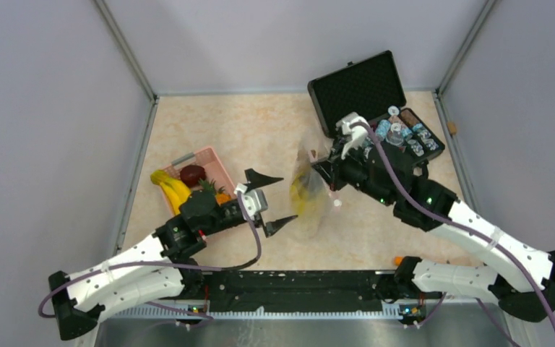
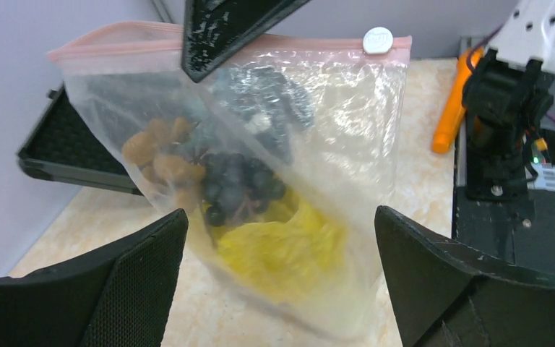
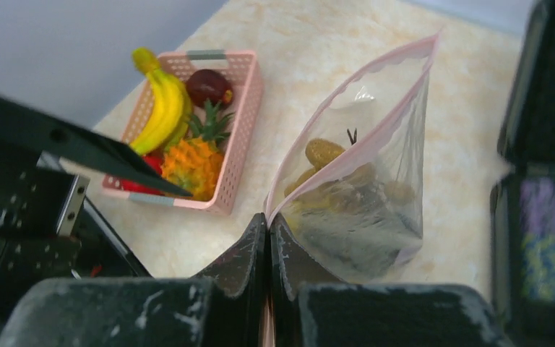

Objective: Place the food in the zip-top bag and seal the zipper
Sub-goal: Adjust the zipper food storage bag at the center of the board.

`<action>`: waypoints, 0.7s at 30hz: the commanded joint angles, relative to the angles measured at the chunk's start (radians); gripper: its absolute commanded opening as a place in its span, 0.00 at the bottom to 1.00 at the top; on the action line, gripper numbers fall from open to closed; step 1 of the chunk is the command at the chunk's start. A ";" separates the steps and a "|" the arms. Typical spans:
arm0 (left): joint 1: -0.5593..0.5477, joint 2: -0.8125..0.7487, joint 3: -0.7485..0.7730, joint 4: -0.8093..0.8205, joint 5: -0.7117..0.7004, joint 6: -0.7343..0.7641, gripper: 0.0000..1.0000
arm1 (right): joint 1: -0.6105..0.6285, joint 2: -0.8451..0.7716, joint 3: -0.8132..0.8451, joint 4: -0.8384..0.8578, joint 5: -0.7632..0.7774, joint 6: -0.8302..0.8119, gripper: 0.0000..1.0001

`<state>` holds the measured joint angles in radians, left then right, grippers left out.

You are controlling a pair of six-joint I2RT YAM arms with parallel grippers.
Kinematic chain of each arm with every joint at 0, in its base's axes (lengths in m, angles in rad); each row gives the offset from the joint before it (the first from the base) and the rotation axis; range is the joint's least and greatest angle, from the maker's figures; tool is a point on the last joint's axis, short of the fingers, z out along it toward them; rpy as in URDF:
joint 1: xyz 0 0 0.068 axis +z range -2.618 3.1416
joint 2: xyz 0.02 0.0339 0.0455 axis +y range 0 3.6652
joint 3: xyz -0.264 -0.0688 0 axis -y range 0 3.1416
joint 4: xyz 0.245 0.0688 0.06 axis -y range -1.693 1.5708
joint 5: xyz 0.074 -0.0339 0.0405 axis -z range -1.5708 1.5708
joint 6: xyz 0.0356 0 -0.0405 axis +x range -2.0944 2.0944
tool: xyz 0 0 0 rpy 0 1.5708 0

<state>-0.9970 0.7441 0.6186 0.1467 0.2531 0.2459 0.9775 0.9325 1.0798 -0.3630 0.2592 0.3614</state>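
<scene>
Top external view: the bag (image 1: 309,195), clear and crinkly, stands upright near the middle of the table (image 1: 246,130), held up at its top. Food shows through the plastic: yellow pieces (image 2: 282,246) at the bottom, dark grapes (image 2: 242,188) above them, and brown lumps (image 2: 159,152) beside the grapes. The zipper (image 2: 115,40) is a pale pink strip along the top edge, with a small white round tab (image 2: 378,40) near one end. In the right wrist view the mouth gapes open, its two pink lips spread apart.

The right claw (image 3: 268,238) is pinched shut on the bag's pink edge. The left claw (image 1: 267,202) is spread wide and holds nothing. It sits just beside the bag on the left arm's side, one finger (image 2: 115,289) on either side of the bag's lower half in the left wrist view. I cannot tell whether they touch the plastic.

Further out on that same side of the bag is a pink basket (image 1: 209,170) holding a banana (image 1: 170,186), a dark red fruit (image 1: 192,173) and an orange pineapple (image 3: 191,163). Beyond the bag, behind the right arm, a black case (image 1: 365,90) lies open with small bottles (image 1: 405,134) inside. An orange piece (image 1: 398,260) lies on the table nearer the arm bases than the bag.

The table is beige and marbled. Plain pale grey walls (image 1: 43,108) close it in on three sides.
</scene>
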 commanded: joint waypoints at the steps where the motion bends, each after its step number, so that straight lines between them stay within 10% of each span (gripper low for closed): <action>1: 0.019 -0.056 0.103 -0.093 -0.067 -0.025 0.99 | -0.009 0.086 0.266 -0.121 -0.318 -0.464 0.00; 21: 0.028 -0.067 0.336 -0.358 -0.013 0.159 0.99 | -0.014 0.177 0.406 -0.500 -0.589 -0.992 0.00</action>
<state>-0.9733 0.6113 0.8845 -0.1322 0.1604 0.3237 0.9703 1.1767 1.4837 -0.9062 -0.2504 -0.4812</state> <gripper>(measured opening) 0.986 0.006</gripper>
